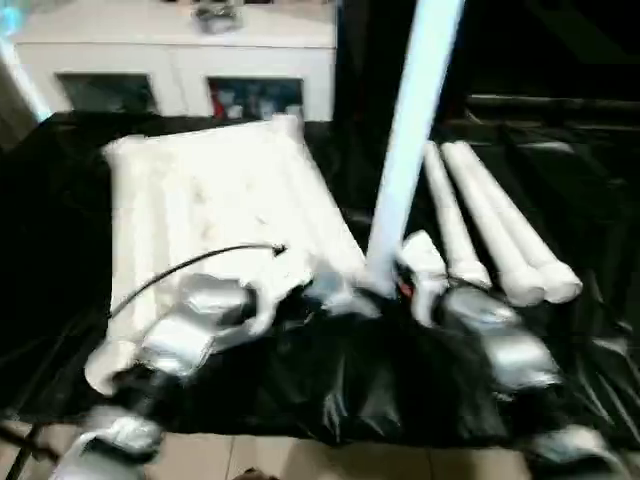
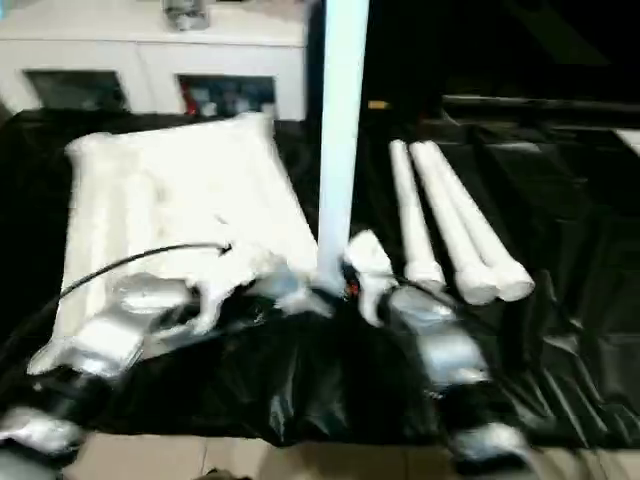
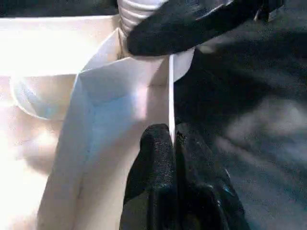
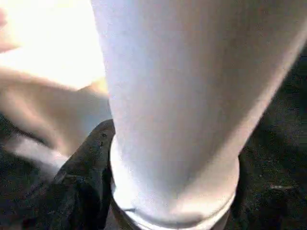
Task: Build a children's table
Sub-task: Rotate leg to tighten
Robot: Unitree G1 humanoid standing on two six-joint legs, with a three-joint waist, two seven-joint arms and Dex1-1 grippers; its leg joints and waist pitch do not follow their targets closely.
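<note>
Head views, table top: the white table top (image 1: 215, 200) is laid ribbed side up on a black sheet (image 1: 330, 390) spread over the work surface.
Head views, standing leg: one white leg (image 1: 410, 150) is held upright at the near right corner of the top, its lower end at the corner socket.
Head views, spare legs: three more legs (image 1: 490, 225) are laid side by side on the sheet, just right of the standing one.
Head views, arms: the left gripper (image 1: 335, 295) is seen at the near corner of the top; the right gripper (image 1: 405, 280) is placed at the foot of the standing leg.
Head views, background: a white cabinet (image 2: 160, 60) is seen behind the sheet.
Left wrist view, left gripper: its black fingers (image 3: 163, 167) are pressed together on a thin upright rib of the table top's underside. The other gripper's black finger (image 3: 192, 24) is seen against the leg's ridged end.
Right wrist view, right gripper: the leg is seen close up, with one black finger (image 4: 91, 163) against its side; the jaws are closed around the leg.
</note>
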